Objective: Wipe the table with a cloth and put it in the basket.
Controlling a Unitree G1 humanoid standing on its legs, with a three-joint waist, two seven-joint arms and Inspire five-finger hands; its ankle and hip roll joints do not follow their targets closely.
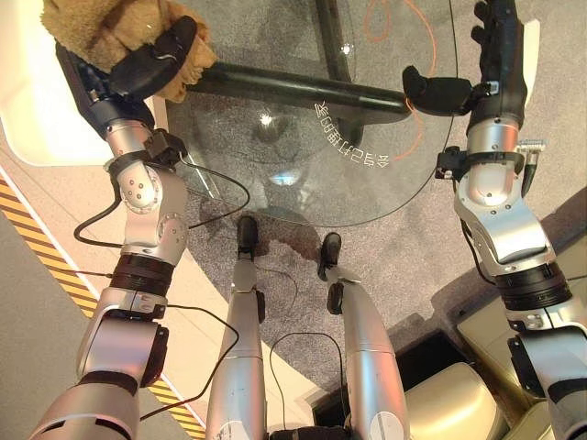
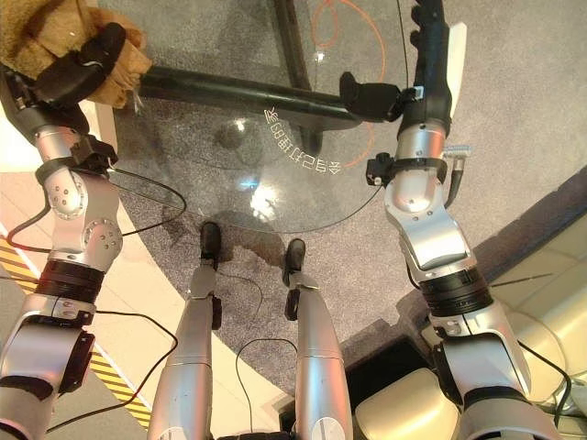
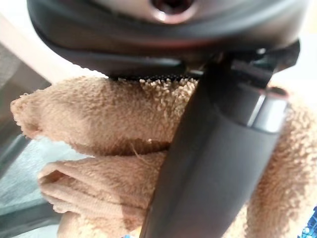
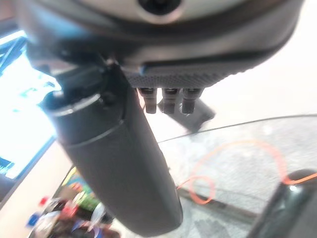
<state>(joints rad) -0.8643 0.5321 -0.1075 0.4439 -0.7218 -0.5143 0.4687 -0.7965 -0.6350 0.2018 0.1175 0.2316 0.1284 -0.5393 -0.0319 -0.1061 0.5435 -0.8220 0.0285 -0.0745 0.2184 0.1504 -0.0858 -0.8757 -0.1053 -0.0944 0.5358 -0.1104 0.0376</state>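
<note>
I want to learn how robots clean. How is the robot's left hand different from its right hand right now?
The left hand is curled round a brown cloth; the right hand holds nothing. The left hand's thumb presses across the cloth, while the right hand's thumb sticks out sideways over the glass table and its fingers reach straight ahead. The left hand is at the table's left edge, the right hand at its right edge. Both are dark hands on silver arms.

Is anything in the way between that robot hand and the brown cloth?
No. The left robot hand already grips the brown cloth, thumb curled over it, at the glass table's left edge. Nothing sits between them. The right robot hand hangs over the table's right side.
</note>
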